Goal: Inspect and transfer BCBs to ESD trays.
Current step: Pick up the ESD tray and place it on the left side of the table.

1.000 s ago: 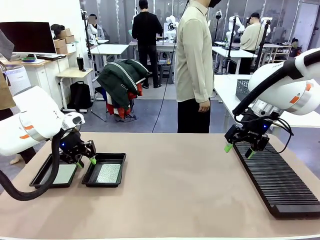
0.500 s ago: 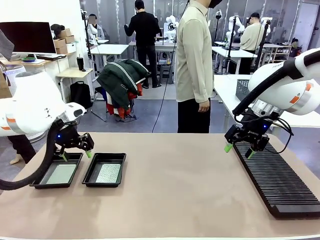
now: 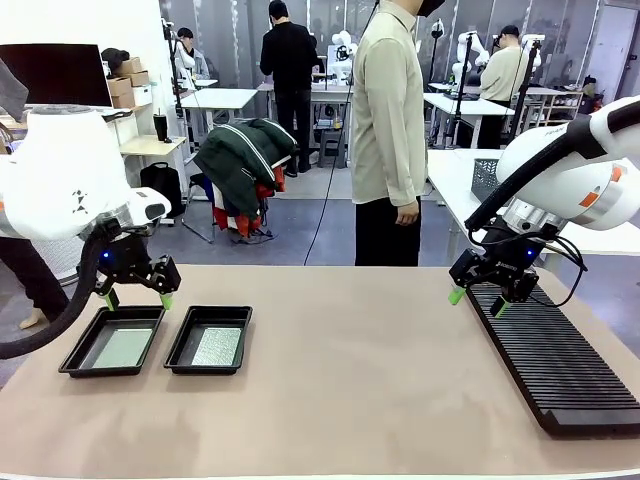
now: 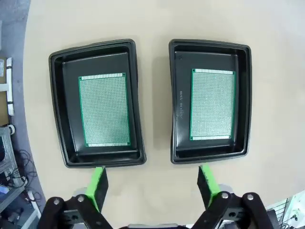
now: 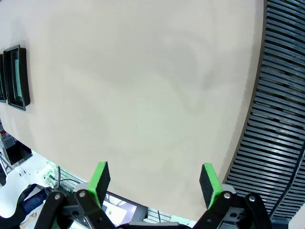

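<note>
Left gripper [image 4: 152, 183] jaws were spread wide and held nothing, hovering above the near rims of the two ESD trays [image 4: 138, 102]. Directly below and ahead of the jaws sat two BCBs: one board [image 4: 104, 109] flat on the floor of the tray ahead of one finger, the other board [image 4: 213, 105] flat in the tray ahead of the other finger. Trays side by side, apart, on the tabletop [image 3: 380, 390].

Right gripper [image 3: 476, 297] jaws also fully spread, empty, hanging just beside the black slotted rack [image 3: 555, 360], well apart from the trays.

My read: placement step looked done, both trays loaded, left arm in retreat. The rack slots looked empty as far as I could tell, so the next move was probably just clearing both arms to rest, or a fresh board from the person [image 3: 388, 130].

Versus a second earlier: left gripper was lower and right over the gap between the trays, jaws narrower; since then it rose, shifted away, and opened out. Right arm unchanged.
</note>
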